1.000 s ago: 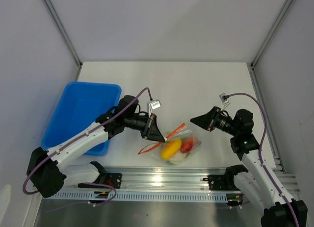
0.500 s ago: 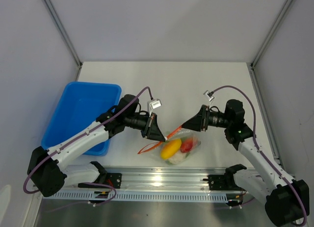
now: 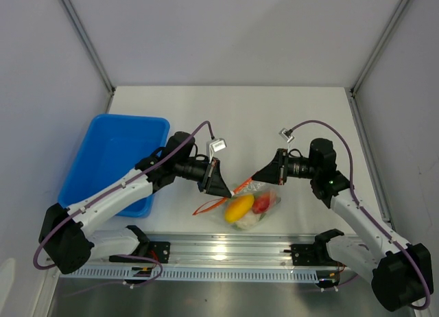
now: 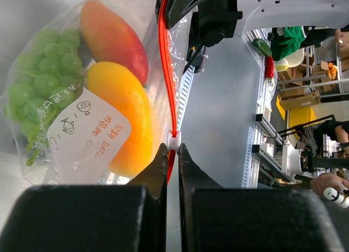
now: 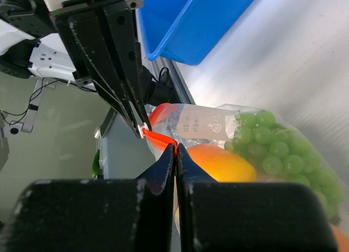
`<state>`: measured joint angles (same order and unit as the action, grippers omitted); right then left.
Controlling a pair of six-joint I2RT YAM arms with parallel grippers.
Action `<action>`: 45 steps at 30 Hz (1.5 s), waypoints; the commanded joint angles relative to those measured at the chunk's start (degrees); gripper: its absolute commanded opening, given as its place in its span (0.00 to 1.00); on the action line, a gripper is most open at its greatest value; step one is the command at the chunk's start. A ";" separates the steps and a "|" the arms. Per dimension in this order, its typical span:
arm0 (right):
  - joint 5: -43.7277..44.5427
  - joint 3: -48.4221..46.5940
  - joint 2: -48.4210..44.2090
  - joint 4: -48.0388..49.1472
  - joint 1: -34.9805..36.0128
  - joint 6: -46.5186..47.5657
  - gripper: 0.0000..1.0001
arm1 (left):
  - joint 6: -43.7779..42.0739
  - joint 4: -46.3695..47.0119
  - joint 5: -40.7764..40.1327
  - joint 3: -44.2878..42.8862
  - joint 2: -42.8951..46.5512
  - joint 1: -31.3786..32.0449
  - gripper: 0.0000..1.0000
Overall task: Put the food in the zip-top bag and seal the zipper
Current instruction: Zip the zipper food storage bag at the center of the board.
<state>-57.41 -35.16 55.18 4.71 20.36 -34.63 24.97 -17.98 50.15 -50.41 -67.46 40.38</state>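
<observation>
The zip-top bag (image 3: 257, 206) is held up over the white counter (image 3: 274, 118) near its front edge, between the two arms. It holds the food: a yellow fruit (image 4: 125, 115), a red-orange piece (image 4: 112, 36) and green grapes (image 4: 41, 66). Its orange-red zipper (image 4: 165, 72) runs straight between the left fingers (image 4: 155, 170), pressed together on the strip beside the white slider (image 4: 174, 140), and the right fingers (image 5: 163, 167), likewise pinching it. A blue tray (image 3: 113, 152) stands far left.
</observation>
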 commanded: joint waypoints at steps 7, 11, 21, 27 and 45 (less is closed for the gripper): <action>9.41 -3.60 -4.54 -4.53 -3.03 3.17 0.00 | -0.80 -1.44 -0.93 -1.27 1.63 -0.13 0.01; 11.87 -3.86 -7.01 -7.34 -6.11 3.26 0.00 | -1.77 -3.46 -2.25 -1.00 3.12 -0.13 0.01; 16.53 -5.01 -8.95 -11.74 -9.28 3.26 0.00 | -2.21 -5.75 -4.18 0.14 5.94 -0.48 0.00; 18.74 -5.18 -9.92 -12.36 -10.34 2.55 0.00 | -3.79 -9.09 -6.38 0.31 8.04 -0.74 0.01; 23.13 -5.01 -10.70 -13.50 -11.48 1.59 0.00 | -3.88 -12.87 -10.42 3.66 14.55 -1.01 0.01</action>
<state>-38.33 -37.15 45.60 -10.44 9.98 -32.99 22.37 -28.03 40.18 -46.78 -54.98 39.72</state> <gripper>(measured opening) 0.007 0.035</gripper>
